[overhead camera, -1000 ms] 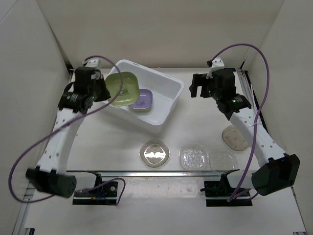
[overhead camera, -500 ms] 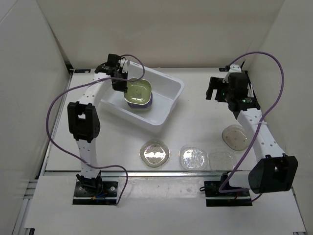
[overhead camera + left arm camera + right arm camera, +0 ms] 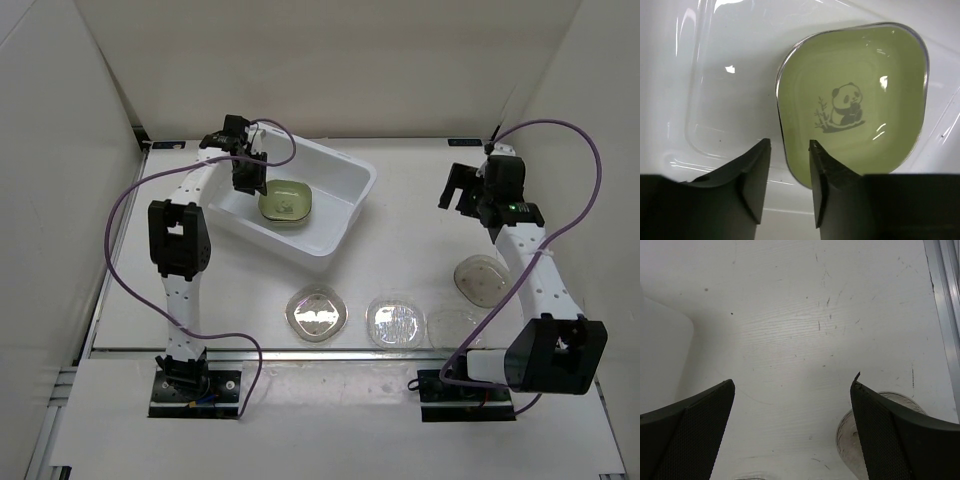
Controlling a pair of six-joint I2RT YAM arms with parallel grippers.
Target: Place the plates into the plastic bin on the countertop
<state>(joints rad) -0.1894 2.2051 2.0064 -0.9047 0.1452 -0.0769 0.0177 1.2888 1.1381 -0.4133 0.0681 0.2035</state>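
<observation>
On the countertop (image 3: pixel 400 250), toward the far left: one plastic bin (image 3: pixel 335 235), white, set at an angle. Plates: six. Two of them inside the bin, a green plate (image 3: pixel 285 200), rounded-square, lying flat on a purple one, face up, with a panda drawing (image 3: pixel 842 112) in the middle.

Just above the bin, at the left edge of the green plate: the left gripper (image 3: pixel 250 186). From the left wrist camera, only a narrow gap between its fingers (image 3: pixel 752 175), and nothing pinched. Through this gap, lower down, the edge of the plate, not touched as far as can be seen.

Outside the bin, the four other plates, all flat on the countertop. Near the front rail (image 3: pixel 300 352), in one row: three clear plates. On the left a rounded-square one (image 3: pixel 317 313), in the middle a round one (image 3: pixel 396 322), on the right a very faint one (image 3: pixel 452 328), just beside the middle one. A little farther back and more to the right: one pale beige plate (image 3: pixel 481 280), apart from the row.

Over bare countertop to the right of the bin, behind the beige plate: the right gripper (image 3: pixel 462 190). Spread wide, with nothing between its fingers (image 3: pixel 690 430).
</observation>
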